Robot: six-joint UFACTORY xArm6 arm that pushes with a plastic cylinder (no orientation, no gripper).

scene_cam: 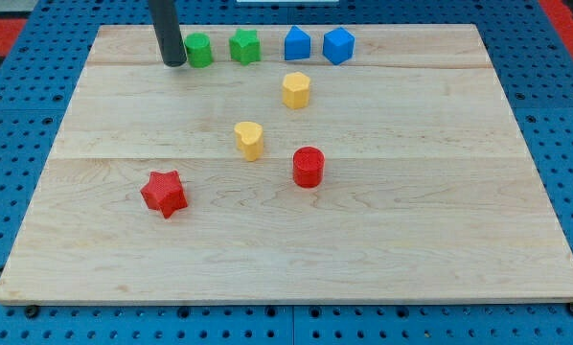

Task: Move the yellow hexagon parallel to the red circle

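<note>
The yellow hexagon point(296, 90) sits in the upper middle of the frame, up and slightly left of the red circle point(308, 167) at centre. A yellow heart-shaped block point(250, 140) lies just left of the circle. My tip point(174, 63) rests at upper left, holding nothing, touching or nearly touching the green circle point(199, 50). Rightward along the top of the wooden board point(440, 240) stand a green star point(245, 46), blue triangle point(297, 44) and blue cube point(338, 45). A red star point(164, 194) lies lower left.

Red star point(164, 194), yellow heart point(250, 140), green and blue blocks on wooden board point(411, 249).
</note>
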